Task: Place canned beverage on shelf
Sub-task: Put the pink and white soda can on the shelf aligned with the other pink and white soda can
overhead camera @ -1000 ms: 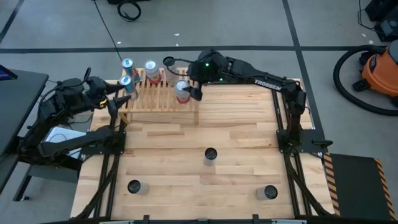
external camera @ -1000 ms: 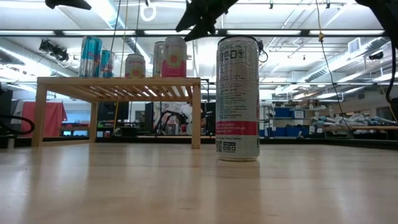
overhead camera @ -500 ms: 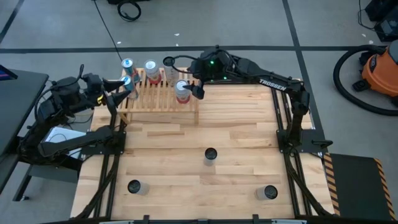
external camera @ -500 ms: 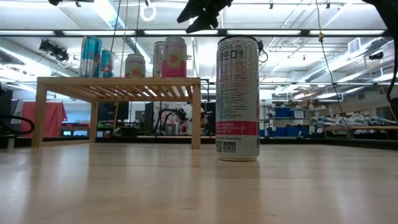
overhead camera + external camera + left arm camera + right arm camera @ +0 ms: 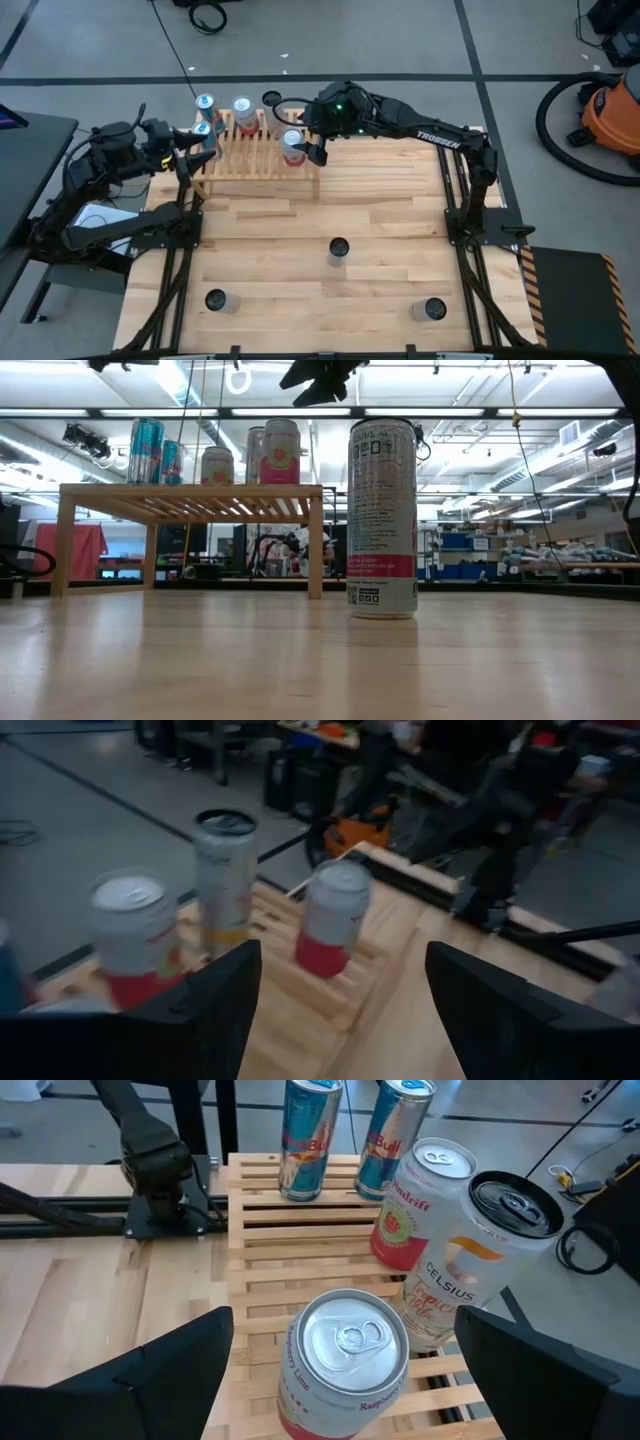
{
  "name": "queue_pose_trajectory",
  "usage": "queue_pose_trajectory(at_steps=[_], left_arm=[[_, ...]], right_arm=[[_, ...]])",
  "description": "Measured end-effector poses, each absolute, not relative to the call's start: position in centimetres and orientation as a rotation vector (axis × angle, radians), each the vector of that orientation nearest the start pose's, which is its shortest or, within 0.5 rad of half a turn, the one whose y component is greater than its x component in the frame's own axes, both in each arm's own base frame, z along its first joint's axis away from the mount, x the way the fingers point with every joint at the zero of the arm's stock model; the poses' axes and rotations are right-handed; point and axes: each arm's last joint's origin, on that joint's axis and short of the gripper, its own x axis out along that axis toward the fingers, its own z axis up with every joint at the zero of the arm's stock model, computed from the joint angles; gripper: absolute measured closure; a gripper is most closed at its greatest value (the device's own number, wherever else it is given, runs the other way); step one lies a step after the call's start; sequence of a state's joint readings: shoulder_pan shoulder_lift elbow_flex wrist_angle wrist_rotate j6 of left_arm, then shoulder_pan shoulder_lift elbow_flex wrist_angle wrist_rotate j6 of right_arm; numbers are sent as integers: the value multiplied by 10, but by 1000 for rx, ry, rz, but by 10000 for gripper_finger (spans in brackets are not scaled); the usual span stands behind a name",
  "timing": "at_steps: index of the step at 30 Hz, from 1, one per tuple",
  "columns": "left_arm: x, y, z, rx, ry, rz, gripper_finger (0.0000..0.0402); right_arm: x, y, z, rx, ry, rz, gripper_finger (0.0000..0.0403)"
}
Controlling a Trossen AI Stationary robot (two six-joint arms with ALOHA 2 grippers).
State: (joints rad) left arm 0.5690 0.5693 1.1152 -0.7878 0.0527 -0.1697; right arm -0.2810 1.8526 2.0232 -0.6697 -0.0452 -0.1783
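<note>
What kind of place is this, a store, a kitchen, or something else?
Most likely a robotics lab or workshop. The wooden table carries two fixed robot arms, an orange shop vacuum stands on the taped concrete floor, and storage shelving with blue bins fills the room behind.

I count five cans on shelf (image 5: 262, 152), upper centre of high view: two blue cans (image 5: 312, 1138), two pink cans (image 5: 343, 1363), one white can (image 5: 470, 1255). Three more cans (image 5: 339, 249) stand on table (image 5: 390, 210), lower half. One shelf. Two arms.
</note>
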Motion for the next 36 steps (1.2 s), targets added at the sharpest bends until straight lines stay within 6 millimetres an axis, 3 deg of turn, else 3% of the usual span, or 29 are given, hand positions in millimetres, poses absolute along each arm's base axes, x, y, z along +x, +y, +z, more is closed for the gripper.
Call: queue_pose_trajectory(at_steps=[8, 16, 27, 36], left_arm=[[61, 36, 398, -302, 214, 523, 117], [76, 41, 398, -368, 237, 382, 117], [135, 66, 394, -329, 278, 301, 117], [184, 80, 382, -264, 306, 311, 118]], right_arm=[[392, -112, 413, -93, 509, -186, 11], [372, -96, 441, -104, 432, -136, 11], [345, -72, 467, -116, 388, -79, 11], [340, -66, 464, -128, 452, -131, 11]])
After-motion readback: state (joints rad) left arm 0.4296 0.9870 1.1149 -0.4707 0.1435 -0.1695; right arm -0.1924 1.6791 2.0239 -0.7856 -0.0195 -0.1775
